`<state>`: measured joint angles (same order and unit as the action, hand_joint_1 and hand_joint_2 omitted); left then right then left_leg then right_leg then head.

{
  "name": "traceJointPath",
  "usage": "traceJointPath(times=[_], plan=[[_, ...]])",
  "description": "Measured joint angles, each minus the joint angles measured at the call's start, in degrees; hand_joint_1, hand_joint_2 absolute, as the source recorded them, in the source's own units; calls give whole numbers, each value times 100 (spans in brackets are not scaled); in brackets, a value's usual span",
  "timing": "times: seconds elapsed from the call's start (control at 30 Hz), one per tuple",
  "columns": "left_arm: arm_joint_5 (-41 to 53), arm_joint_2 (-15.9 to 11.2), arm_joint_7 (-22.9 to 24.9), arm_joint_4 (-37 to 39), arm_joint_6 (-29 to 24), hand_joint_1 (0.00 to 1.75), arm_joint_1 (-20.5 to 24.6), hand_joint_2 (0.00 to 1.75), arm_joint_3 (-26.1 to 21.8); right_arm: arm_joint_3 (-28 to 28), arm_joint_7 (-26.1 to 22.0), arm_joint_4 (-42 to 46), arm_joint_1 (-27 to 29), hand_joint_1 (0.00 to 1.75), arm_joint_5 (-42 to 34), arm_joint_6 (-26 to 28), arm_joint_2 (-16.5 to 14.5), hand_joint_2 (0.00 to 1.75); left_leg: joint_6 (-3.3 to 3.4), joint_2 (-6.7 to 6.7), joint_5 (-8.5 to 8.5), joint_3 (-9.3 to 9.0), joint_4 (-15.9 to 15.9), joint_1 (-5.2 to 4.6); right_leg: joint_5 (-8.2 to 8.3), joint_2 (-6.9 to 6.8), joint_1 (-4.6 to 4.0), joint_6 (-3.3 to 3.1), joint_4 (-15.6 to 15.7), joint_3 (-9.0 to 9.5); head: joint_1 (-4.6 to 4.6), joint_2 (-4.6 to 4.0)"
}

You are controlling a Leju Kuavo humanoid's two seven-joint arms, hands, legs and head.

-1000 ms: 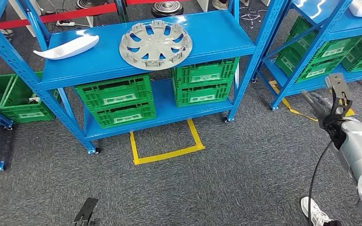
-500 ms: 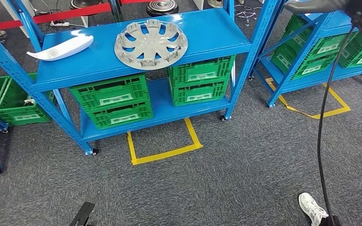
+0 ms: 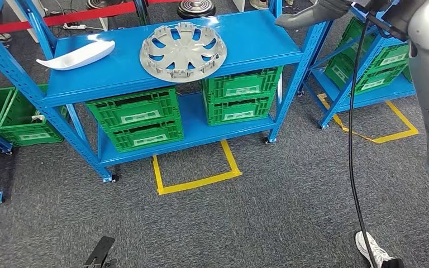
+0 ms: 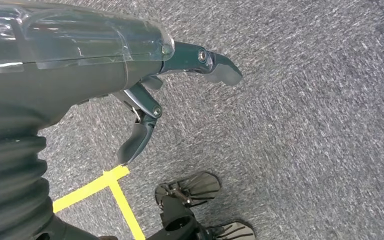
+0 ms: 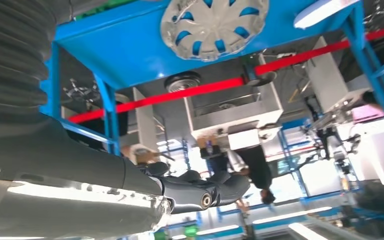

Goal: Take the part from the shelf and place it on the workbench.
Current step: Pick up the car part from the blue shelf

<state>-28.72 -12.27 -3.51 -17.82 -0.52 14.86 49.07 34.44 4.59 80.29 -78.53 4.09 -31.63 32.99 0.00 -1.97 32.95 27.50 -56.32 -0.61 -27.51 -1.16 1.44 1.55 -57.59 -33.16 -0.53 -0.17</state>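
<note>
Two blue shelving units (image 3: pixel 120 70) are seen standing on grey carpet (image 3: pixel 257 212), with green crates (image 3: pixel 137 120) stacked beneath and yellow floor tape (image 3: pixel 198 181) marked in front. The silver wheel cover (image 3: pixel 183 51) is laid flat on the top shelf, well apart from the raised right hand (image 3: pixel 313 12), whose fingers are extended and hold nothing; a white curved part (image 3: pixel 77 56) lies farther along. The left hand (image 4: pixel 175 95) is held over carpet with fingers spread, empty.

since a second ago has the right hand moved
Yes. The right hand has risen from beside the right-hand blue metal shelf's lower level to above the middle blue metal shelf's top corner.
</note>
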Motion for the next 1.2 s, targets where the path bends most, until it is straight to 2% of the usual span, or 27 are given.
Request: traceJointPath(times=[0.2,0.6,0.7,0.87,0.97,1.07,1.2], plan=[[89,4,-57,20,32,0,-22,175,0,217,-146,260,-12,0,373,7,10,175,-2,64,-6,16,-5,0,-4,-49,-1,3,1,2,1,0],[215,8,-63,84,49,0,-98,175,-4,520,-53,356,20,0,680,-14,114,175,1,100,-8,23,-7,1,-6,-70,-2,5,5,5,1,0],[266,8,-41,94,54,0,-98,175,-5,440,191,298,218,0,45,148,125,175,0,114,-8,23,-7,3,-8,-76,-5,7,8,7,3,0],[294,10,-36,103,45,0,-110,175,-40,-117,603,-306,760,0,-1934,551,121,175,5,155,-13,24,-9,3,-9,-115,-5,8,13,24,2,0],[293,9,-19,110,9,0,-144,175,-92,-389,947,-613,1010,0,-2720,593,127,175,7,167,-14,24,-10,2,-10,-125,-3,10,14,28,-10,0],[311,11,-5,120,-15,0,-161,175,-108,-517,1126,-717,1143,0,-2966,305,149,175,7,164,-14,25,-11,1,-11,-126,-3,11,14,28,-8,0],[354,19,11,121,-16,0,-158,175,-134,-499,1168,-779,1176,0,-2861,-45,149,175,7,142,-13,23,-10,2,-13,-121,-4,11,14,27,-5,0]])
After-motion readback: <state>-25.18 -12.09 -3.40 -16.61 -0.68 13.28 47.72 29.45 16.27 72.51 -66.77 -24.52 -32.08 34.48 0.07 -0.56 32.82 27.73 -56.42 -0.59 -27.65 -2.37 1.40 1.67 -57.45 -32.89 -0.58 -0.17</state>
